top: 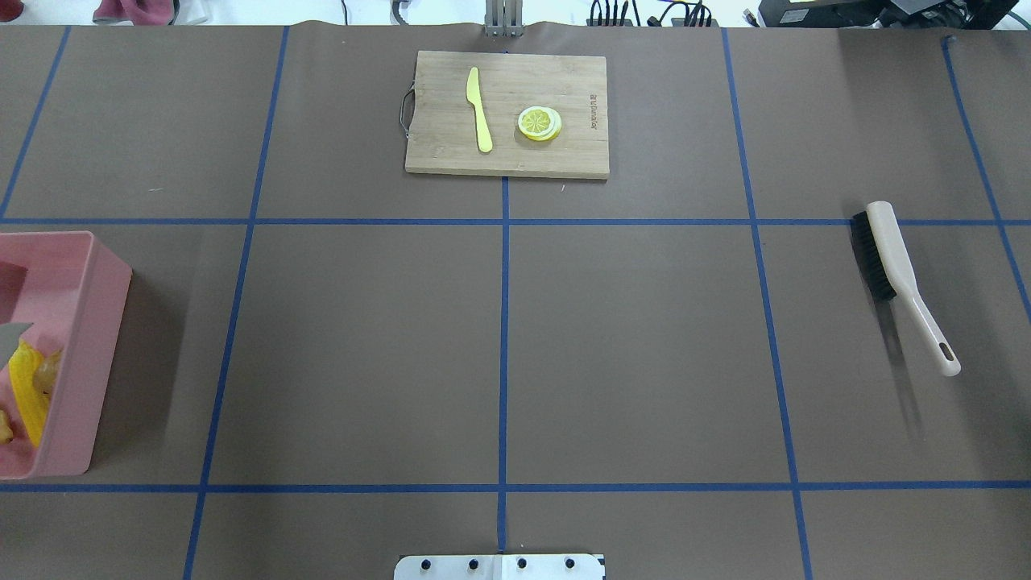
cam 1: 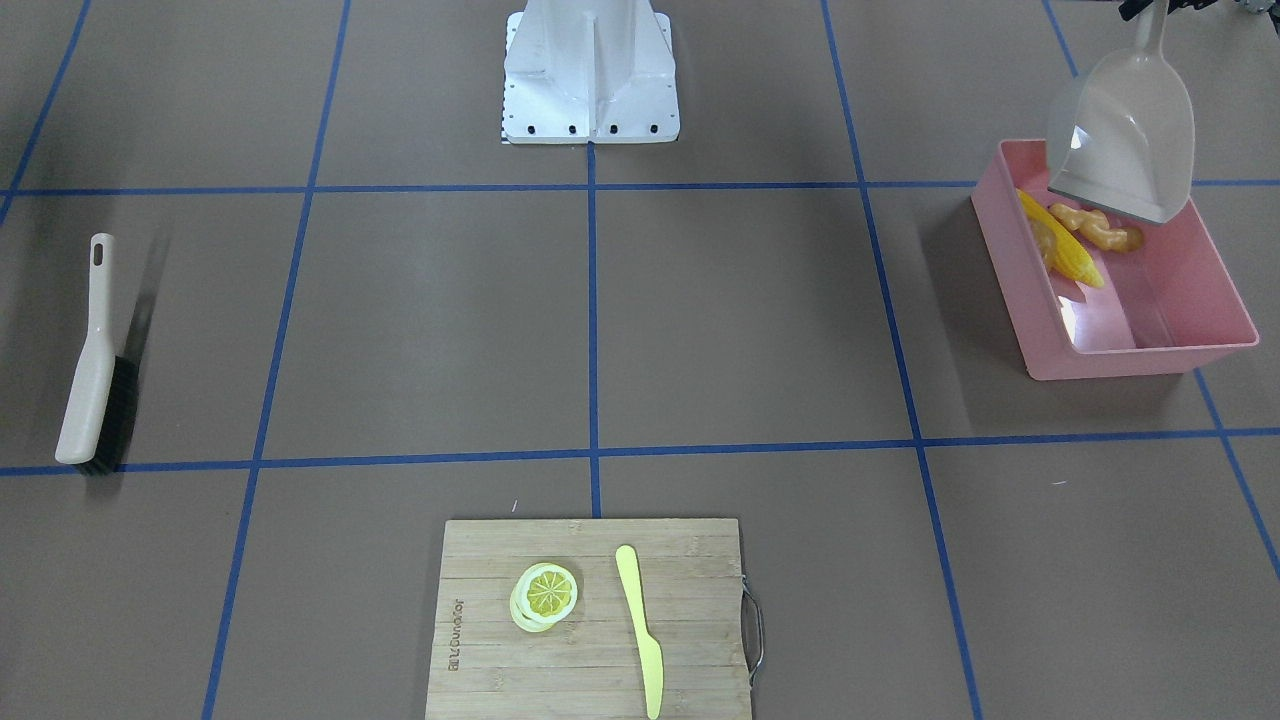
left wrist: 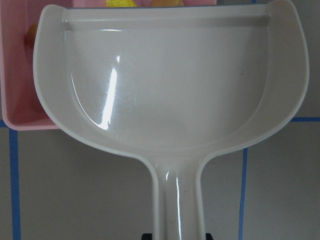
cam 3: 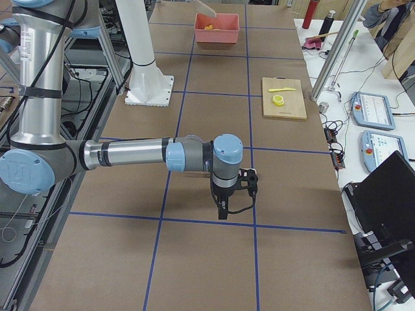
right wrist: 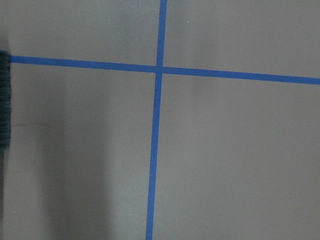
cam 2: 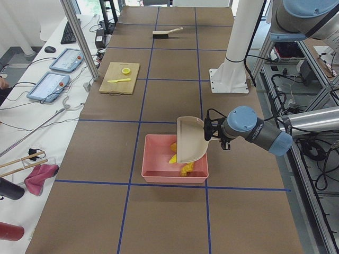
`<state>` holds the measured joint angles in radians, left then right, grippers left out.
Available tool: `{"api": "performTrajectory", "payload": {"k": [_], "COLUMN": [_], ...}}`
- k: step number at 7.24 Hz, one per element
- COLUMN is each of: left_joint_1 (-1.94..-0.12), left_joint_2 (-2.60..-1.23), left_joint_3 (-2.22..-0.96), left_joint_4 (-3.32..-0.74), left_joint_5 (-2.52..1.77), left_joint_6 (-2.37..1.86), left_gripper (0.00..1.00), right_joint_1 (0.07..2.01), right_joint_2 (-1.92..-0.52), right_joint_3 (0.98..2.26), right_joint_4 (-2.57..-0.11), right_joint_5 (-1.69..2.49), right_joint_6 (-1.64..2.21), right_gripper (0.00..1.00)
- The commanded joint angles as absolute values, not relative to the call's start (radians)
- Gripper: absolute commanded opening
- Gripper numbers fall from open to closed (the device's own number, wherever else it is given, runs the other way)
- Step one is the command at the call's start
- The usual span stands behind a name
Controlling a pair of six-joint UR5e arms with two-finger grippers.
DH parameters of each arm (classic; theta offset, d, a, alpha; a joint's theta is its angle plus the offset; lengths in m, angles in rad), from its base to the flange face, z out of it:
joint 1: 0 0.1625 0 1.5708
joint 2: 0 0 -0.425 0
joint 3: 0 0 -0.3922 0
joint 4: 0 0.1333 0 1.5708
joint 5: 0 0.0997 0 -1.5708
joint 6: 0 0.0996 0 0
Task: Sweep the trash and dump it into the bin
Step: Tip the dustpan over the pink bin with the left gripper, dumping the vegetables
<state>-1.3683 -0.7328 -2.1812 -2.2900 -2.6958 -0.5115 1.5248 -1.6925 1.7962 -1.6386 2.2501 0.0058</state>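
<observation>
Pink shiny bin (cam 1: 1140, 352) holds yellow corn (cam 1: 1066, 252) and bumpy ginger (cam 1: 1100, 230); left gripper (left wrist: 176, 235) squeezes the dustpan (cam 1: 1125, 130) above it; right gripper (cam 3: 222, 212), open and empty.

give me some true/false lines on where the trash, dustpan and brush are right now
1. The dustpan hangs tilted over the bin. True.
2. The corn cob sits in the dustpan. False: it lies in the bin beside the ginger root; the scoop is empty.
3. The lemon slice and knife lie on the cutting board. True.
4. An arm holds the brush. False: it lies on the table, nothing touching it.
</observation>
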Motion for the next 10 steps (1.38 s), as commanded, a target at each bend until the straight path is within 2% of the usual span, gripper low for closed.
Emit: {"api": "performTrajectory", "payload": {"k": [1,3,5,6,10], "left_joint_1": [-1.431,-1.495,-1.560,-1.563,-1.563], "left_joint_2": [-0.794,-0.881,-1.021,-1.061,-1.407], "left_joint_3": [-2.219,-2.229,-2.281,-2.284,-2.304], "left_joint_4": [-2.249,-2.199,-1.922,-1.880,-1.428], "left_joint_5": [-2.697,-2.715,-2.755,-2.757,-2.763], "left_joint_6": [-0.514,-0.515,-0.503,-0.502,-0.503], "left_gripper": [0.00,0.00,0.00,0.00,0.00], "right_joint_1": [1.525,1.525,1.525,1.526,1.525], "right_joint_2": [-1.692,-1.704,-1.704,-1.704,-1.704], "right_joint_3": [1.795,1.792,1.792,1.792,1.792], "right_joint_4": [-1.638,-1.640,-1.640,-1.640,-1.640], "right_joint_5": [2.247,2.250,2.247,2.250,2.255], "right_joint_6": [0.005,0.005,0.005,0.005,0.005], "right_gripper": [1.00,1.00,1.00,1.00,1.00]}}
